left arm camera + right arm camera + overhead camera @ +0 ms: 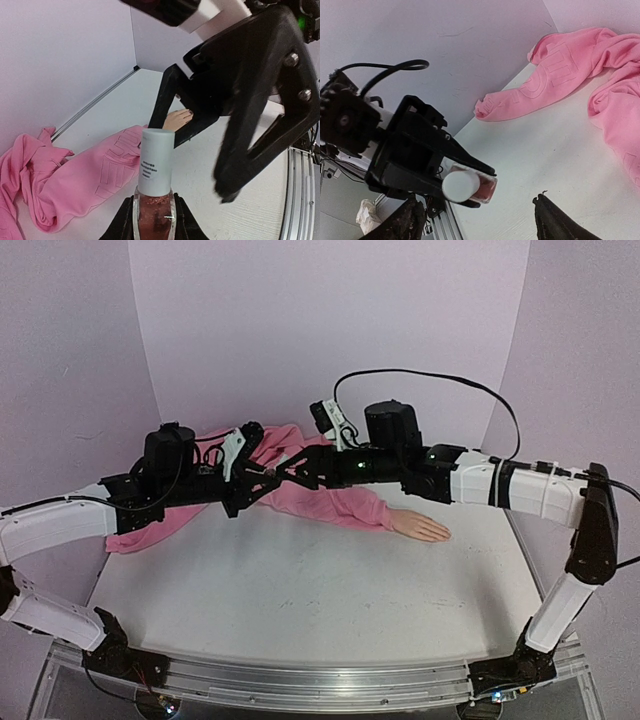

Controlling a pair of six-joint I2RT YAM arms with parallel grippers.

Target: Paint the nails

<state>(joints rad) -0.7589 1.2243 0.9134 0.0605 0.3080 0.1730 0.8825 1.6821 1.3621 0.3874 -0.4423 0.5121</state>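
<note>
My left gripper [154, 209] is shut on a small glass bottle of pinkish-brown polish [153, 222] with a pale cap [156, 162], held upright above the table. My right gripper [480, 225] is open, its fingers [235, 150] spread on either side of the cap without touching it. In the top view the two grippers meet over the pink sleeve [340, 505]. The peach mannequin hand [420, 527] lies flat at the sleeve's end, right of both grippers. It also shows in the left wrist view [177, 119], with its nails too small to make out.
The pink garment [160, 525] is bunched at the table's back left and spreads along the back wall [560, 70]. A black cable [430, 375] arcs above the right arm. The table's aluminium front rail [320, 685] runs between the arm bases.
</note>
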